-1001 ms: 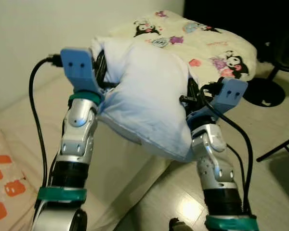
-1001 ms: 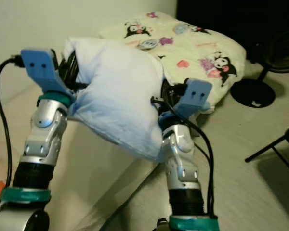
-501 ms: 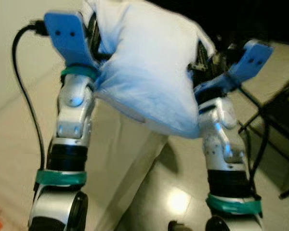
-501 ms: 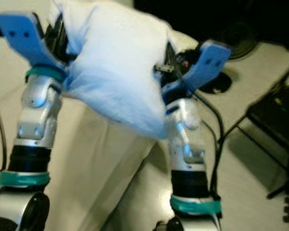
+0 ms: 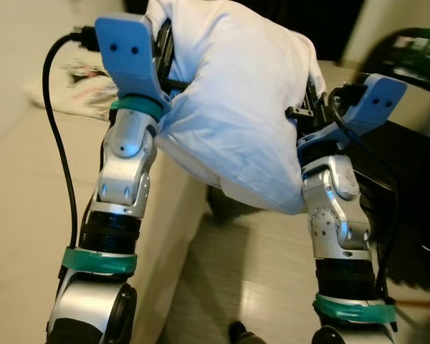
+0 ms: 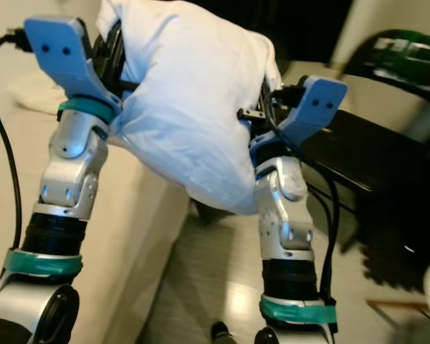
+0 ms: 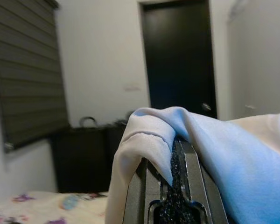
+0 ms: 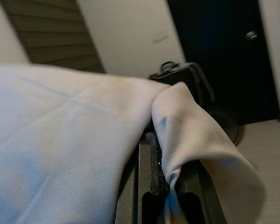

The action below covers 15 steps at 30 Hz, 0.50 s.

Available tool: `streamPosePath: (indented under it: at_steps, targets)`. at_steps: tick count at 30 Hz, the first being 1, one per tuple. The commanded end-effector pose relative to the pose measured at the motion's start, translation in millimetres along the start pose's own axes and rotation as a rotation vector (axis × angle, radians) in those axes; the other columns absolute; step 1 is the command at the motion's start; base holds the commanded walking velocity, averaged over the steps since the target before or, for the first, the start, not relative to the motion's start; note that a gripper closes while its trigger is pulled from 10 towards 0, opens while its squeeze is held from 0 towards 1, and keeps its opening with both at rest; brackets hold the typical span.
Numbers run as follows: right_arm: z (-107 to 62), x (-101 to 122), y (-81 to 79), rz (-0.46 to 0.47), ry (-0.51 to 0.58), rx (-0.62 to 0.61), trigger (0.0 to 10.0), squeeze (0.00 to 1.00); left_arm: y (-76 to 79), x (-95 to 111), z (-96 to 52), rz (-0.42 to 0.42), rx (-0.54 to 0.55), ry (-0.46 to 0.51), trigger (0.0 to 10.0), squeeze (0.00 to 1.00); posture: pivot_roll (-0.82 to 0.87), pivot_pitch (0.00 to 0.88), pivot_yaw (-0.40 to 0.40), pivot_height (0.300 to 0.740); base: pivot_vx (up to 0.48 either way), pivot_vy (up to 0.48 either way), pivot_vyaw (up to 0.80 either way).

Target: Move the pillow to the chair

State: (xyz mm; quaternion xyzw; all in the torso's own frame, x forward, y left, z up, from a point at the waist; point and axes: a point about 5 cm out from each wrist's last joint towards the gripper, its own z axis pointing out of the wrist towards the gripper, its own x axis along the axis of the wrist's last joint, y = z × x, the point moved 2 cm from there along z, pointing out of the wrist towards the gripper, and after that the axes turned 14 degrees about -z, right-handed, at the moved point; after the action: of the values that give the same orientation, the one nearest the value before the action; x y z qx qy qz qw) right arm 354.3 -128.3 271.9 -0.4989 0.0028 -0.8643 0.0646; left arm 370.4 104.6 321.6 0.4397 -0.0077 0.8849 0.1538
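A pale blue-white pillow [image 5: 236, 107] hangs in the air before me, carried between both arms. My left gripper [image 5: 163, 61] is shut on the pillow's left edge, and in the left wrist view the fabric folds over its black fingers [image 7: 147, 186]. My right gripper [image 5: 312, 107] is shut on the right edge, with cloth pinched between its fingers [image 8: 144, 172]. A black chair [image 6: 365, 168] stands low on the right, just beyond my right arm; it is blurred.
A beige bed [image 5: 29, 215] runs along my left, with a patterned blanket [image 5: 75, 72] at its far end. A green-and-dark object [image 5: 408, 50] sits at the upper right. Pale floor [image 5: 251, 279] lies between the bed and the chair. A dark doorway [image 7: 179, 56] is ahead.
The view has swung to the right: the patterned blanket slid to the left and the black chair came in close on the right. Both grippers still hold the pillow.
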Motion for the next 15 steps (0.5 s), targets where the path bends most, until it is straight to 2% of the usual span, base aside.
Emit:
streamPosePath:
  at_steps: [1, 6, 9, 10, 12, 13, 14, 15]
  targets:
    - [2.3, 9, -14.2, 0.004, 0.045, 0.055, 10.0, 0.0, 4.8, 5, 1.6, 0.007, -0.034, 0.021, 10.0, 0.0, 0.01, 0.0, 0.139, 0.74, 0.0, 0.0, -0.8]
    - [2.6, 10, -10.0, -0.002, 0.049, 0.045, 10.0, 0.0, 7.0, 5, 3.1, 0.009, -0.049, 0.022, 10.0, 0.0, 0.01, 0.0, 0.147, 0.74, 0.0, 0.0, -0.8]
    - [0.0, 6, -9.1, -0.013, 0.037, 0.045, 10.0, 0.0, 8.2, -2, -0.7, -0.015, -0.054, -0.007, 10.0, 0.0, 0.0, 0.0, 0.148, 0.74, 0.0, 0.0, -0.8]
    - [-1.9, 2, -8.3, -0.018, 0.024, 0.042, 10.0, 0.0, 7.1, -12, -5.7, -0.038, -0.046, -0.046, 10.0, 0.0, 0.0, 0.0, 0.151, 0.74, 0.0, 0.0, -0.8]
    - [-3.3, -1, -7.6, -0.022, 0.015, 0.04, 10.0, 0.0, 6.2, -19, -9.4, -0.054, -0.04, -0.074, 10.0, 0.0, 0.0, 0.0, 0.151, 0.74, 0.0, 0.0, -0.8]
    - [-5.9, -6, -6.1, -0.03, -0.003, 0.035, 10.0, 0.0, 3.7, -31, -15.8, -0.074, -0.023, -0.128, 10.0, 0.0, 0.0, 0.0, 0.154, 0.74, 0.0, 0.0, -0.8]
    - [-5.9, -6, -6.1, -0.03, -0.003, 0.035, 10.0, 0.0, 3.7, -31, -15.8, -0.074, -0.023, -0.128, 10.0, 0.0, 0.0, 0.0, 0.154, 0.74, 0.0, 0.0, -0.8]
    - [-9.9, -13, -4.1, -0.049, -0.027, 0.032, 10.0, 0.0, 0.6, -45, -24.8, -0.082, -0.012, -0.189, 10.0, 0.0, 0.0, 0.0, 0.154, 0.74, 0.0, 0.0, -0.8]
